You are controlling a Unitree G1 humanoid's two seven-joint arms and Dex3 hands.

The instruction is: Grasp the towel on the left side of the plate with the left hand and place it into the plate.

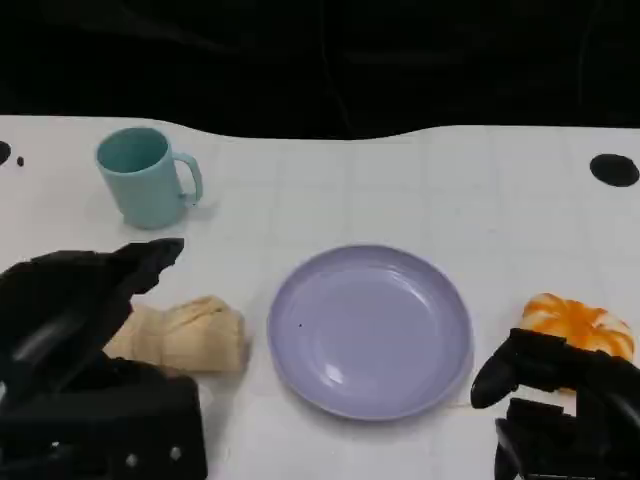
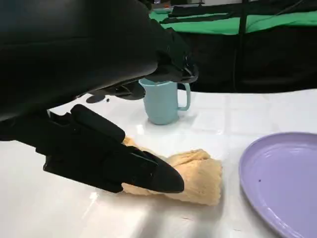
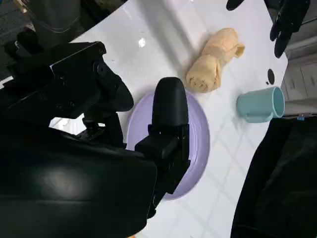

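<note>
In the head view we see the rolled beige towel (image 1: 185,335) lying on the white table (image 1: 450,190) just left of the lavender plate (image 1: 370,330), our left hand (image 1: 75,320) over its near end, fingers apart. A teal mug (image 1: 145,177) stands behind; an orange object (image 1: 578,325) lies by our right hand (image 1: 560,400).

The left wrist view shows fingers (image 2: 148,171) spread above the towel (image 2: 193,173), not touching it.

In the right wrist view we cannot tell the right fingers' state.

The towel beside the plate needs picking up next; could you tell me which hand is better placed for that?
The left hand. It hovers right at the towel, fingers apart, on the plate's left. The right hand sits across the plate by the orange object.
</note>
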